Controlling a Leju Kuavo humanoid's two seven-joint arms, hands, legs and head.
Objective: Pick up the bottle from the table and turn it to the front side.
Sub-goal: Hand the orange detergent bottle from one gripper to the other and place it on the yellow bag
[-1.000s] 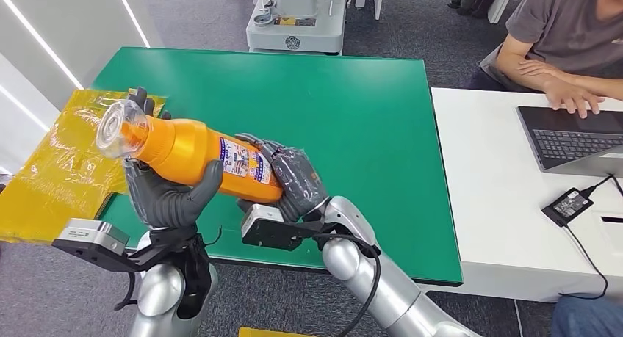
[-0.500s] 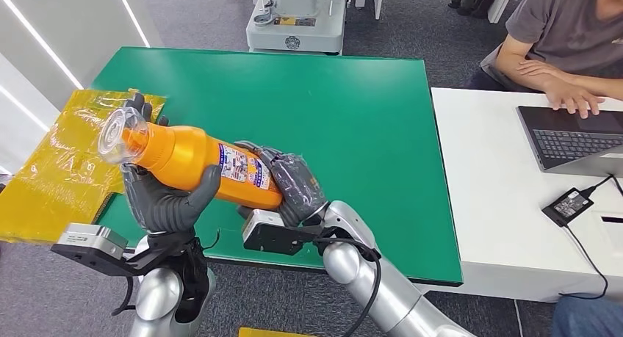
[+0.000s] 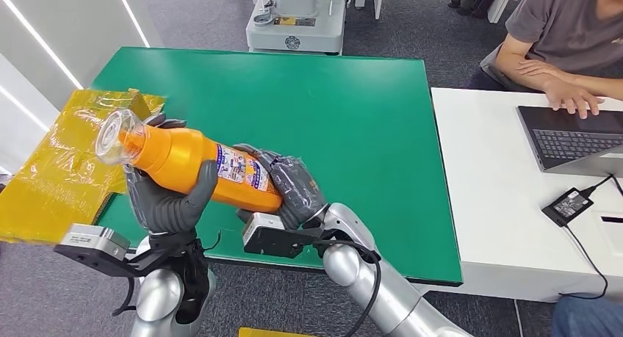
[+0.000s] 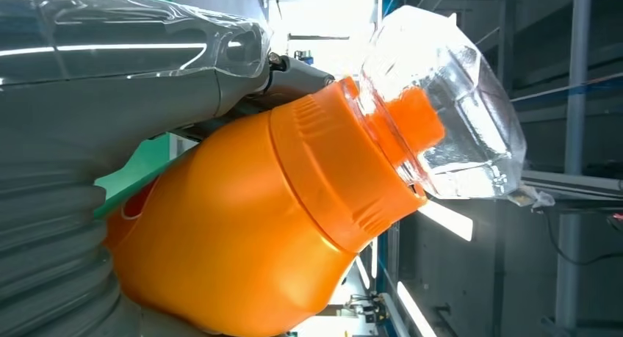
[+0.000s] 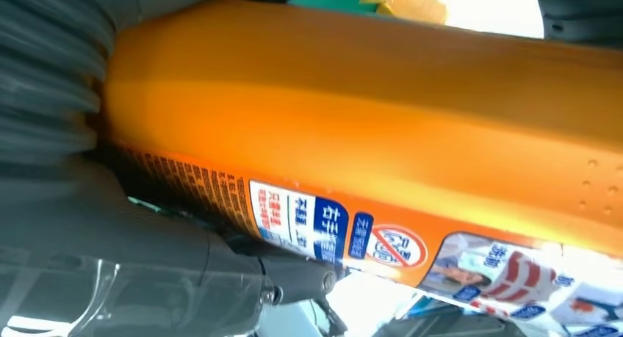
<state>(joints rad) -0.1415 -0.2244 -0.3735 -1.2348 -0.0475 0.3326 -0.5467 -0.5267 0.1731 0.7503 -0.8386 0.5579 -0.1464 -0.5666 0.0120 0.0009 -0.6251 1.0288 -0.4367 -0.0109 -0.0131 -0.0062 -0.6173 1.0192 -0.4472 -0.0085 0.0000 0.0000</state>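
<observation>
Head view: bottle (image 3: 192,166) lies with its long axis from 10 to 4 o'clock, left hand (image 3: 167,202) gripping its shoulder, right hand (image 3: 291,187) clamping its base.

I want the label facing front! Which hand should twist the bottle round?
Probably the right hand: it wraps the base of the orange bottle beside the label, so it could roll it. The left hand cradles the neck end from below, steadying it.

Left hand (image 3: 167,197) and right hand (image 3: 292,184) raised, fingers curled, both gripping.
</observation>
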